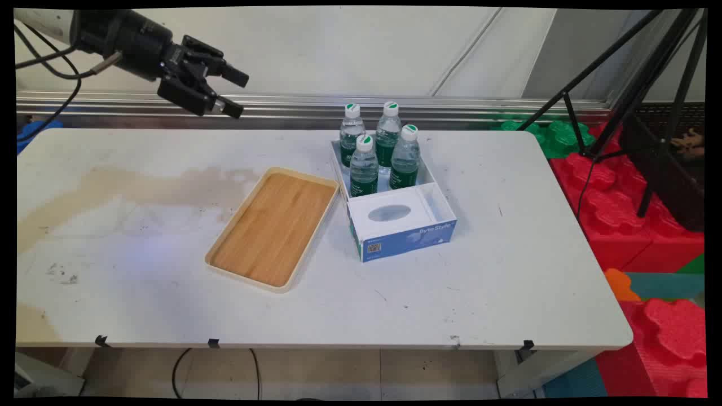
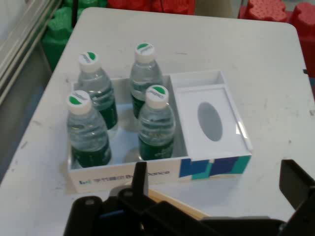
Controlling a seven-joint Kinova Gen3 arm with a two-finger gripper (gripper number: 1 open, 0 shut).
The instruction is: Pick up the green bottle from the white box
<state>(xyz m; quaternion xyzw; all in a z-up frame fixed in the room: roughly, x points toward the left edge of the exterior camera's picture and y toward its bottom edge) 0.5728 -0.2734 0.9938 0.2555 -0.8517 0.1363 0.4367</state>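
My gripper [image 1: 237,92] hangs open and empty high over the table's far left, well apart from everything. A white and blue box [image 1: 406,237] stands right of the table's middle. Its far compartment holds several upright water bottles [image 1: 364,164] with green labels and white caps. Its near part is a white lid with an oval opening [image 1: 389,212]. A wooden tray [image 1: 273,225] with a cream rim lies empty against the box's left side. In the hand view the gripper [image 2: 218,173] points at the box [image 2: 211,164] and bottles [image 2: 156,123], with the tray's edge [image 2: 172,201] just below.
A brownish shadow [image 1: 113,186] spreads over the table's left part. A black tripod [image 1: 648,90] stands off the table's right end among red [image 1: 626,225] and green foam blocks [image 1: 558,135]. A metal rail [image 1: 451,104] runs along the wall behind.
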